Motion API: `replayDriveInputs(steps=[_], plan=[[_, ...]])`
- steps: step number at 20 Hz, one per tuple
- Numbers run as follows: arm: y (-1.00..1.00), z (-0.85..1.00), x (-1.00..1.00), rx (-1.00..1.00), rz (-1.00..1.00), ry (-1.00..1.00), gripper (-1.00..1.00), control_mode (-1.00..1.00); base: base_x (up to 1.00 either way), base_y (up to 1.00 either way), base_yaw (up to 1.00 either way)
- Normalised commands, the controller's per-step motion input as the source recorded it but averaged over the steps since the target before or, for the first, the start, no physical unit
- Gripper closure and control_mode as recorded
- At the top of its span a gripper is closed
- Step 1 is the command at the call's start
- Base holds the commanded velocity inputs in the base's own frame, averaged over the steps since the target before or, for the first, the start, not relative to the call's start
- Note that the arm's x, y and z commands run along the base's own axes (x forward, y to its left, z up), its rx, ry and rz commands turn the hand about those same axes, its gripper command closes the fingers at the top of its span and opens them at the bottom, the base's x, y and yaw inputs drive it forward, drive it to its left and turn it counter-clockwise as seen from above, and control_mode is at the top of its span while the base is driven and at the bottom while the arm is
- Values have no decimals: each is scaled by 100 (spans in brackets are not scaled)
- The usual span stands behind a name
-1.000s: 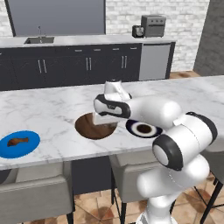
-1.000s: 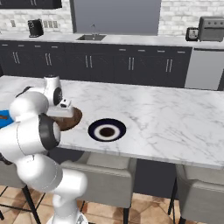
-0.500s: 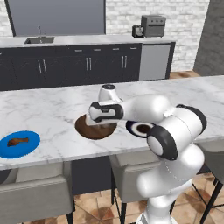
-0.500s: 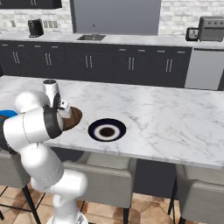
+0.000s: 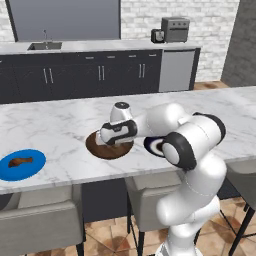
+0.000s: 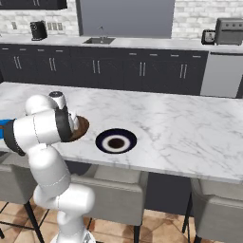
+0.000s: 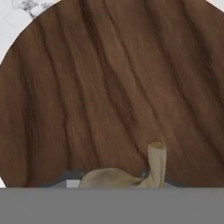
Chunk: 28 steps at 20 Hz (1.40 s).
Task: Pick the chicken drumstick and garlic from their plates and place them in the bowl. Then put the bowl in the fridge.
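From the left, our hand (image 5: pixel 105 141) hovers over the wooden bowl (image 5: pixel 95 146); the drumstick (image 5: pixel 20 161) waits on the blue plate (image 5: pixel 35 169). From the right, the navy plate (image 6: pixel 116 141) sits bare on the table (image 6: pixel 180 128). In the hand view, our hand grips the garlic (image 7: pixel 127 174), light, papery, best held across its bulb.

Bowl (image 7: pixel 109 87): dark brown wood, pronounced grain, matt. Garlic (image 7: pixel 127 175): pale tan, papery, dull skin. Desk (image 5: pixel 60 125): white grey-veined marble, smooth, slight sheen. Blue plate (image 5: pixel 22 167): plain, smooth. Arm (image 5: pixel 195 145): glossy white.
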Motion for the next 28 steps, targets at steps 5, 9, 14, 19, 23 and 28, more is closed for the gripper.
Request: replayDriveInputs(steps=[5, 9, 14, 19, 23, 28], plan=[[0, -18, 15, 0, 0, 5, 100, -100, 0, 0, 0], [4, -10, 6, 0, 0, 0, 100, -100, 0, 0, 0], [10, -12, 0, 0, 0, 0, 100, -100, 0, 0, 0], [8, -13, 0, 0, 0, 0, -100, -100, 0, 0, 0], [3, -7, 0, 0, 0, 0, -100, -100, 0, 0, 0], [0, -1, 0, 0, 0, 0, -100, -100, 0, 0, 0]])
